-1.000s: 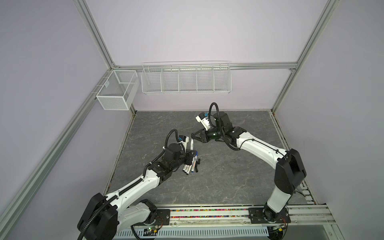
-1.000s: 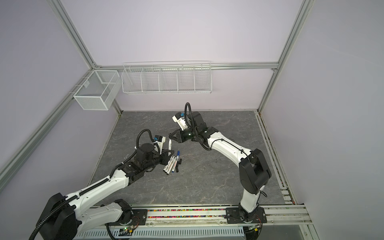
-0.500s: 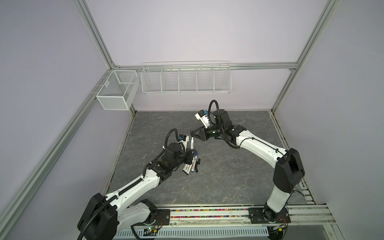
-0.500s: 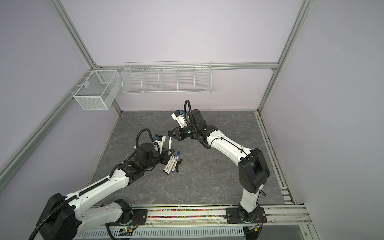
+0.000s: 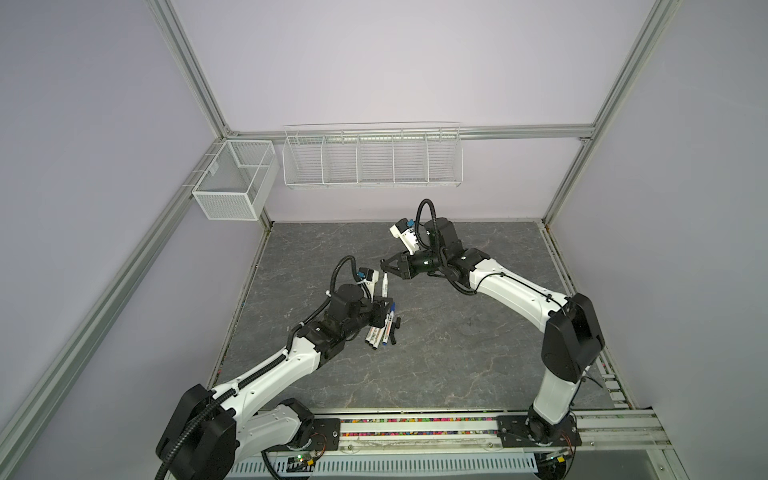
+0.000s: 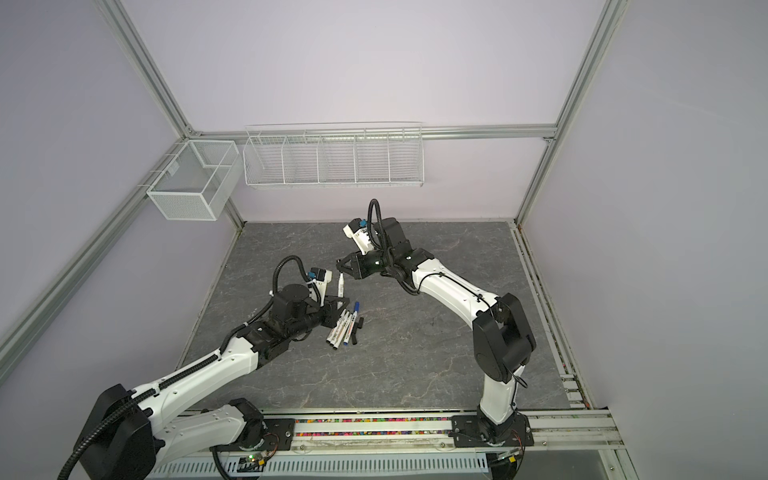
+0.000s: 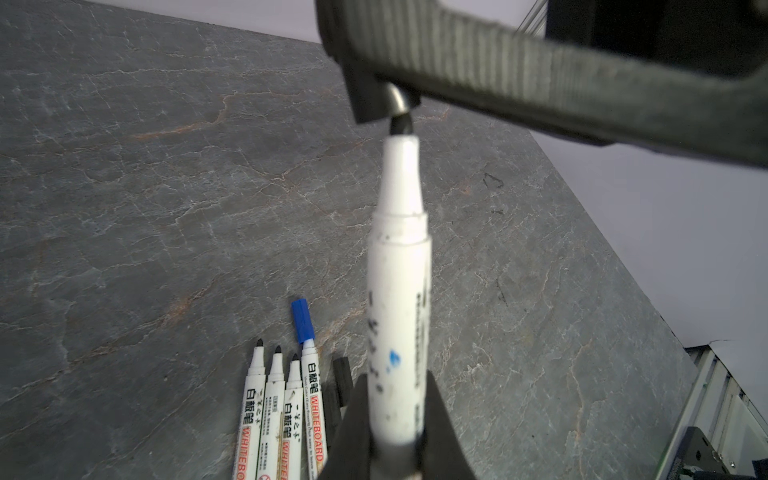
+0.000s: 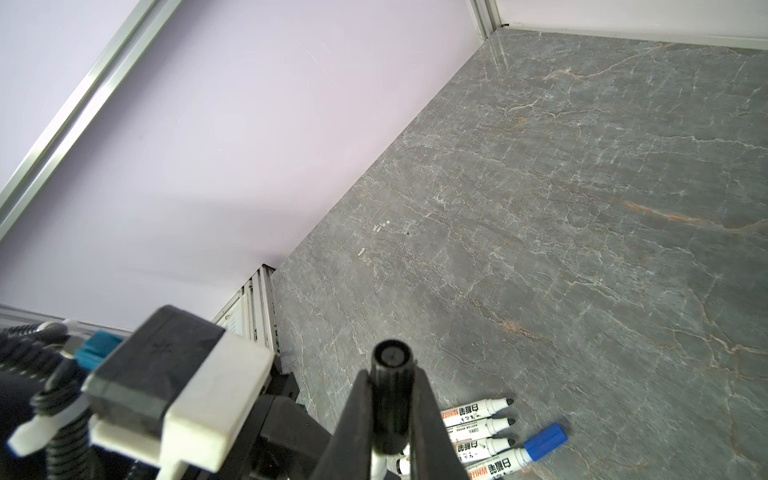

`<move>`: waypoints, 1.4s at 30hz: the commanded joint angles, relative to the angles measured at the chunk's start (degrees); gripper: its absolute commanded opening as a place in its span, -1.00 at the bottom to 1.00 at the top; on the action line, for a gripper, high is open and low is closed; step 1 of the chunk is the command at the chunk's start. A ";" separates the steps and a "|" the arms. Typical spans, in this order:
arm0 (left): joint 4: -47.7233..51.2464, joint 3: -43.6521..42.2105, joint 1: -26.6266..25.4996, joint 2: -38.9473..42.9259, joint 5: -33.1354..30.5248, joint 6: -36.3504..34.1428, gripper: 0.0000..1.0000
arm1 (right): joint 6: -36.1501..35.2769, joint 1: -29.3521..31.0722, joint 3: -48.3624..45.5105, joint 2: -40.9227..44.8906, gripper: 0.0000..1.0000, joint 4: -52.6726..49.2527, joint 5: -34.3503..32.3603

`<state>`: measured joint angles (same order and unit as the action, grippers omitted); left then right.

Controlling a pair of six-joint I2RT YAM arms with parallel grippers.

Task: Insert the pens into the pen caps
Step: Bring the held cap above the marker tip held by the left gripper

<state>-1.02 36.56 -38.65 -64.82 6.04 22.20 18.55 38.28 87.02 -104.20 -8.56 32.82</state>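
Pen tip at black cap mouth; depth of entry unclear.

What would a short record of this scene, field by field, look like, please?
left gripper: shut on a white pen
right gripper: shut on a black cap
alignment: pen tip at the cap's mouth, not yet seated
table: three uncapped black pens, one blue-capped pen, loose black caps alongside
task status: one pen capped, four to go

Barrel labels on the lying pens: 白板笔 in black, WHITEBOARD in red. Held pen print: unreadable blur.
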 commanded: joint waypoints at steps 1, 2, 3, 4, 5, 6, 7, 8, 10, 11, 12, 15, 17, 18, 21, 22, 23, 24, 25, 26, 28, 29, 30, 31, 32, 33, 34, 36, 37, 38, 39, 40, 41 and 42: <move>-1.03 1.93 -0.19 -0.43 -0.62 -0.32 -1.00 | -1.19 -0.28 -1.47 1.08 -0.84 0.30 0.14; -1.19 1.90 -0.19 -0.49 -0.60 -0.28 -1.00 | -1.18 -0.30 -1.80 1.42 -0.84 0.32 0.54; -1.34 1.93 -0.19 -0.61 -0.59 -0.31 -1.00 | -1.20 -0.26 -2.06 1.67 -0.84 0.50 0.78; -1.56 1.92 -0.20 -0.73 -0.68 -0.14 -1.00 | -1.12 -0.30 -2.19 1.88 -0.84 0.24 0.97; -1.91 1.86 -0.19 -0.83 -0.84 0.04 -1.00 | -1.14 -0.31 -2.31 2.04 -0.84 -0.01 1.09; -2.39 1.89 -0.20 -0.91 -0.99 0.38 -1.00 | -1.14 -0.30 -2.50 2.31 -0.84 0.03 1.48; -2.94 1.85 -0.20 -0.99 -1.12 0.50 -1.00 | -1.14 -0.34 -2.84 2.55 -0.84 0.10 1.97; -3.72 1.84 -0.22 -1.09 -1.21 0.66 -1.00 | -0.97 -0.32 -3.12 2.81 -0.84 0.24 2.24; -4.90 2.26 -0.19 -1.44 -1.44 0.79 -1.00 | -0.62 -0.44 -3.79 3.36 -0.84 0.43 3.45; -5.70 2.51 -0.24 -1.61 -1.71 0.95 -1.00 | -0.43 -0.48 -4.15 3.66 -0.83 0.51 4.08; -6.56 2.87 -0.19 -1.78 -1.73 1.01 -1.00 | -0.44 -0.49 -4.53 4.20 -0.83 0.71 4.55; -8.44 4.66 -0.16 -2.71 -1.82 1.01 -1.00 | -0.79 -1.05 -5.58 5.62 -0.83 0.73 5.53; -9.15 6.19 -0.18 -3.69 -1.58 1.02 -1.00 | -0.84 -1.45 -5.77 6.31 -0.81 0.20 6.70; -9.67 7.06 -0.14 -4.17 -1.27 1.09 -1.00 | -1.17 -1.65 -5.89 6.72 -0.80 -0.24 7.09; -11.49 9.15 -0.11 -5.28 -0.14 1.19 -1.00 | -2.93 -1.66 -6.33 7.98 -0.74 -1.72 8.69; -11.81 9.85 -0.12 -5.52 0.05 1.05 -1.00 | -3.48 -1.67 -6.42 8.31 -0.72 -2.29 9.14; -11.73 10.82 -0.11 -5.83 0.35 0.70 -1.00 | -4.15 -1.70 -6.43 8.74 -0.70 -3.19 9.23; -11.56 11.73 -0.11 -6.01 0.60 0.21 -1.00 | -4.73 -1.68 -6.51 9.12 -0.69 -3.82 9.30; -11.35 12.47 -0.11 -6.19 0.73 -0.18 -1.00 | -5.39 -1.70 -6.62 9.50 -0.68 -4.30 9.32; -11.20 13.19 -0.11 -6.44 0.67 -0.43 -1.00 | -5.87 -1.64 -6.84 9.90 -0.68 -4.74 9.28; -11.31 14.17 -0.15 -6.41 0.83 -1.33 -1.00 | -6.36 -1.68 -7.21 10.59 -0.67 -5.21 9.23; -11.29 14.45 -0.11 -6.46 0.71 -1.60 -1.00 | -6.37 -1.72 -7.43 10.93 -0.67 -5.26 9.02; -11.29 14.83 -0.12 -6.46 0.49 -1.84 -1.00 | -6.45 -1.65 -7.71 11.25 -0.67 -5.05 8.97; -11.37 15.03 -0.11 -6.46 0.32 -1.96 -1.00 | -6.33 -1.66 -7.91 11.53 -0.66 -4.85 9.01; -11.55 15.23 -0.11 -6.45 0.14 -1.98 -1.00 | -6.18 -1.59 -8.14 11.68 -0.65 -4.58 9.14; -11.92 15.30 -0.11 -6.46 -0.02 -1.78 -1.00 | -6.06 -1.62 -8.42 11.99 -0.63 -4.24 9.30; -12.56 15.43 -0.11 -6.44 -0.40 -1.20 -1.00 | -5.99 -1.46 -8.60 12.38 -0.61 -4.21 9.43; -14.53 15.43 -0.11 -6.46 -0.44 -0.71 -1.00 | -6.52 -1.32 -9.10 13.17 -0.59 -4.12 9.63; -15.12 15.67 -0.11 -6.55 -0.42 -0.66 -1.00 | -6.75 -1.36 -9.37 13.50 -0.58 -4.18 9.59; -15.34 16.18 -0.11 -6.70 -0.58 -0.73 -1.00 | -7.13 -1.36 -9.50 13.74 -0.57 -4.47 9.32; -15.35 16.71 -0.11 -6.74 -0.66 -1.08 -1.00 | -7.40 -1.31 -9.53 13.99 -0.57 -4.90 8.98; -15.21 17.17 -0.19 -6.90 -0.83 -1.77 -1.00 | -7.70 -1.29 -9.55 14.15 -0.55 -5.25 8.40; -15.07 17.49 -0.19 -6.90 -0.94 -2.39 -1.00 | -7.66 -1.32 -9.65 14.23 -0.54 -5.33 8.04; -14.95 17.63 -0.22 -6.82 -0.95 -3.46 -1.00 | -7.73 -1.33 -9.71 14.50 -0.52 -5.26 7.73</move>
<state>-8.40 50.22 -39.51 -71.59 8.40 20.27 12.78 35.33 78.87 -91.15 -7.11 36.21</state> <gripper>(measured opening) 0.132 0.238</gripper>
